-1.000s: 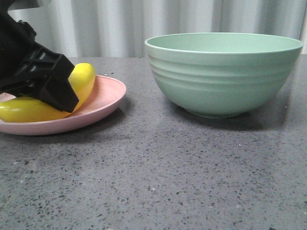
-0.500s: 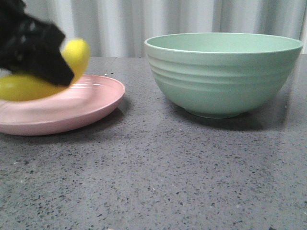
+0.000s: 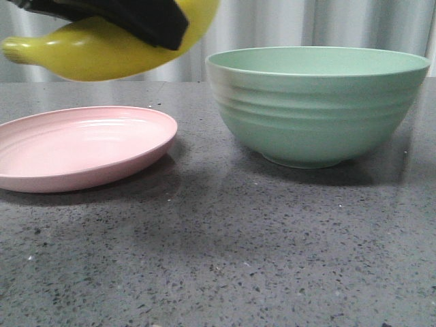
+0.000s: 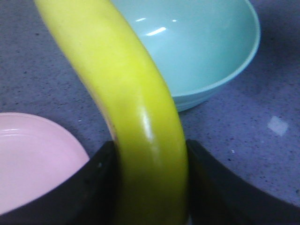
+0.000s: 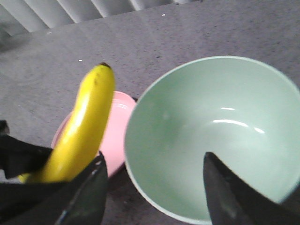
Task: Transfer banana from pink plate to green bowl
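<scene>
My left gripper (image 3: 129, 17) is shut on the yellow banana (image 3: 88, 51) and holds it in the air above the pink plate (image 3: 82, 146), at the upper left of the front view. In the left wrist view the banana (image 4: 131, 103) is clamped between both black fingers (image 4: 98, 187), with the green bowl (image 4: 197, 51) beyond it and the bare plate (image 4: 33, 164) beside it. The green bowl (image 3: 320, 102) stands empty at the right. My right gripper (image 5: 152, 187) is open and empty, high above the bowl (image 5: 211, 136); it sees the banana (image 5: 84, 126) and plate (image 5: 115, 136).
The dark speckled grey table (image 3: 225, 252) stretches in front of plate and bowl. A pale curtain (image 3: 286, 27) hangs behind the table's far edge.
My left gripper has lifted the banana off the pink plate, up and a little to the right toward the bowl. The plate is now bare. The bowl has not moved.
</scene>
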Motion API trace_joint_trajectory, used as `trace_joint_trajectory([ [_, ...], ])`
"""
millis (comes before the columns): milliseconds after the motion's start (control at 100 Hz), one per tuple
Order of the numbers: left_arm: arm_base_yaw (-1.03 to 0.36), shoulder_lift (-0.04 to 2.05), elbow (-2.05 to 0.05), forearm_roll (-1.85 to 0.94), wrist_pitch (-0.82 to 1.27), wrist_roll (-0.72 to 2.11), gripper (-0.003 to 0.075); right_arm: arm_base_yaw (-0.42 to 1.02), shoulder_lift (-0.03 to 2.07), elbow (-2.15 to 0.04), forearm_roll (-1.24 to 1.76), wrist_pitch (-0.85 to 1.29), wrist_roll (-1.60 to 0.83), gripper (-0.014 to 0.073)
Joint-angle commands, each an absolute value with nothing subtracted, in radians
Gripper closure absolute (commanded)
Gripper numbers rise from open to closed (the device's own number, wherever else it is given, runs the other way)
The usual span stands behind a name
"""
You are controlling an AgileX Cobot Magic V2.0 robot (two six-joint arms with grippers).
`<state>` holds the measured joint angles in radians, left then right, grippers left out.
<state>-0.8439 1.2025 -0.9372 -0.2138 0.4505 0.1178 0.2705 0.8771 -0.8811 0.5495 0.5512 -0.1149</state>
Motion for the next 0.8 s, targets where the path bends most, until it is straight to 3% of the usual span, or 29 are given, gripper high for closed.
trace_joint_trajectory([
  [0,-0.879,1.176,-0.976,-0.243,0.382,0.120,0.0549,0.327,0.942,-0.929,0.632,0.419,-0.127,0.0163],
  [320,-0.946,1.178,-0.976,-0.245,0.382,0.120,0.0549,0.476,1.196,-1.051,0.753,0.400,-0.127,0.0165],
  [610,-0.946,1.178,-0.976,-0.245,0.382,0.120,0.0548,0.492,1.271,-1.079,0.774,0.408,-0.127,0.0173],
  [700,-0.946,1.178,-0.976,-0.245,0.382,0.120,0.0541,0.492,1.271,-1.079,0.774,0.409,-0.127,0.0216],
  [790,-0.946,1.178,-0.976,-0.245,0.382,0.120,0.0498,0.492,1.271,-1.079,0.774,0.411,-0.127,0.0333],
])
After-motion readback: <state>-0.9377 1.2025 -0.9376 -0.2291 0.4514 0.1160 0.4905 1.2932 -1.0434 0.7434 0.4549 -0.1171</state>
